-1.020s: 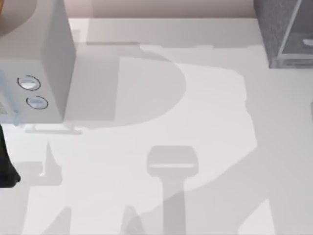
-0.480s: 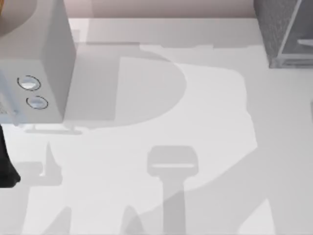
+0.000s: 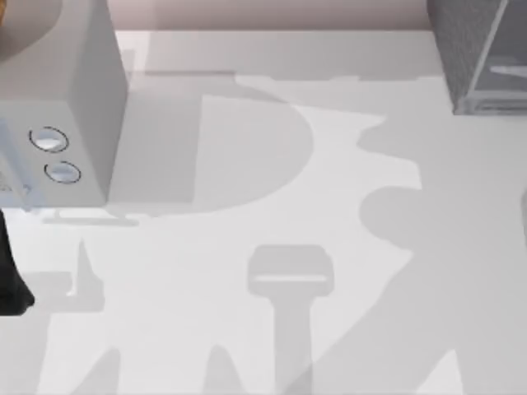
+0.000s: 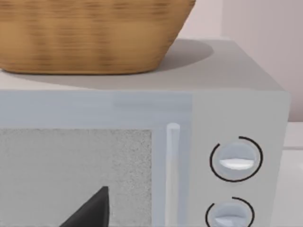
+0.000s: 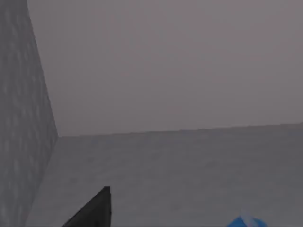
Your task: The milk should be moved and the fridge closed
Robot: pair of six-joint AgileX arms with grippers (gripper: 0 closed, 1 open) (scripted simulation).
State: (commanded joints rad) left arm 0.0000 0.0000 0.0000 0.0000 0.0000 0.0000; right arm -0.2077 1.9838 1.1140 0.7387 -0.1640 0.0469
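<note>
The fridge (image 3: 463, 49), dark grey and speckled with a paler panel (image 3: 504, 62), stands at the table's far right corner in the top view. The right wrist view looks along a speckled fridge wall (image 5: 19, 123) onto smooth grey surfaces. The blue top of the milk (image 5: 247, 221) peeks in at that view's edge. A dark part of my right gripper (image 5: 94, 212) shows close by, apart from the milk. My left arm (image 3: 10, 280) is parked at the table's left edge. A dark part of my left gripper (image 4: 93, 212) faces the pale box.
A pale grey box with two round dials (image 3: 58, 107) stands at the far left, its dials (image 4: 236, 159) close to the left wrist camera. A woven basket (image 4: 90, 33) sits on top of it. Arm shadows lie across the white table (image 3: 247, 197).
The shadow over the table's right side has changed shape, with rounded lobes now reaching toward the middle. The left arm and the pale box have not moved.
</note>
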